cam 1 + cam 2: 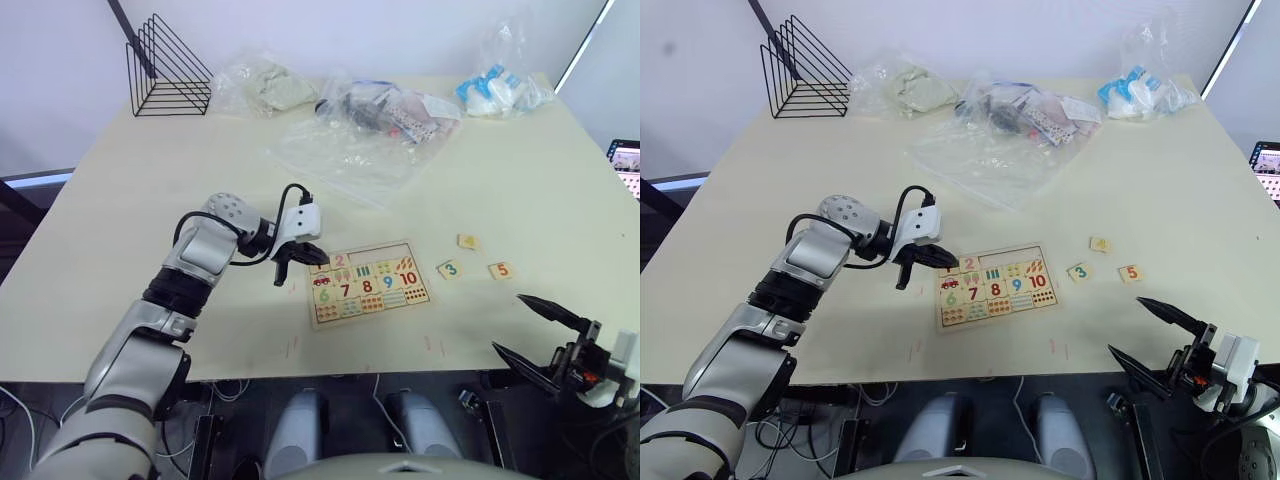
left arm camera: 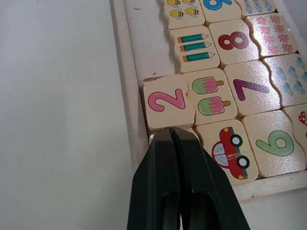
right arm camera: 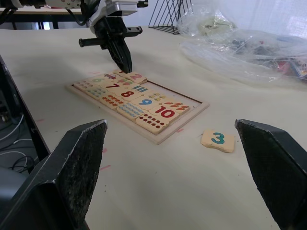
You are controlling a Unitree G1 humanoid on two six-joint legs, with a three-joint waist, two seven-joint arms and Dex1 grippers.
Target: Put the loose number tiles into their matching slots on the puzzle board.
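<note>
The puzzle board (image 1: 368,285) lies near the table's front edge. A pink 2 tile (image 2: 165,100) sits in a slot of the top row. My left gripper (image 1: 315,262) is shut, its tips pressed down on the corner slot beside the 2, over a tile that is mostly hidden. The rest of the top row looks bare. Three loose number tiles lie right of the board: green 3 (image 1: 449,269), yellow 4 (image 1: 468,242) and orange 5 (image 1: 501,270). My right gripper (image 1: 508,323) hangs open off the table's front right edge, nearest the 5 tile.
A black wire rack (image 1: 165,70) stands at the far left corner. Clear plastic bags (image 1: 355,140) with small items spread across the back middle, one more (image 1: 495,90) at the back right. The table's front edge (image 1: 300,370) runs just below the board.
</note>
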